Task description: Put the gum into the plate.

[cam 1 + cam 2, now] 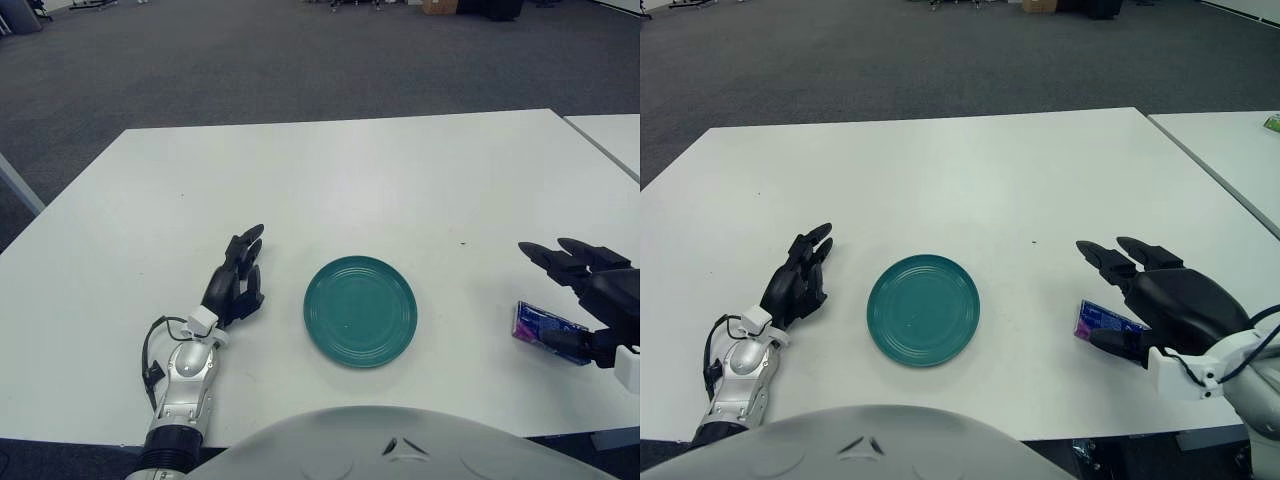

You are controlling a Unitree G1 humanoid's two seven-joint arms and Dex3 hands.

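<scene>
Left hand (235, 280) flat, fingers relaxed; right hand (1140, 300) apparently spread.
</scene>
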